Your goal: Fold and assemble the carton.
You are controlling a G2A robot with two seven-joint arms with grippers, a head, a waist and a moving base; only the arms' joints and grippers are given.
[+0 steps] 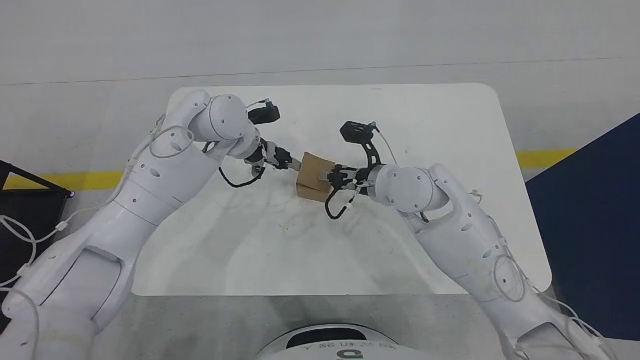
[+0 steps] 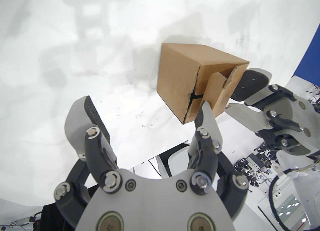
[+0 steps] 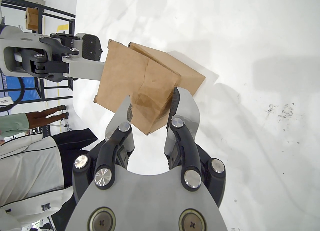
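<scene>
Brown carton, judged light, stiff in its panels but weak at the torn seam, is mid-frame over the white table, right gripper clamped on one end, left gripper spread wide beside it; grip panels, not seams.

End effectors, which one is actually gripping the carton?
The right end effector: it pinches the carton, while the left end effector stands open beside it.

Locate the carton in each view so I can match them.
Top view: carton mid-table, between the two arms.
Left wrist view: carton at the fingertips of the open left gripper.
Right wrist view: carton clamped in the right gripper.
Shared landmark: the white table under it.
</scene>
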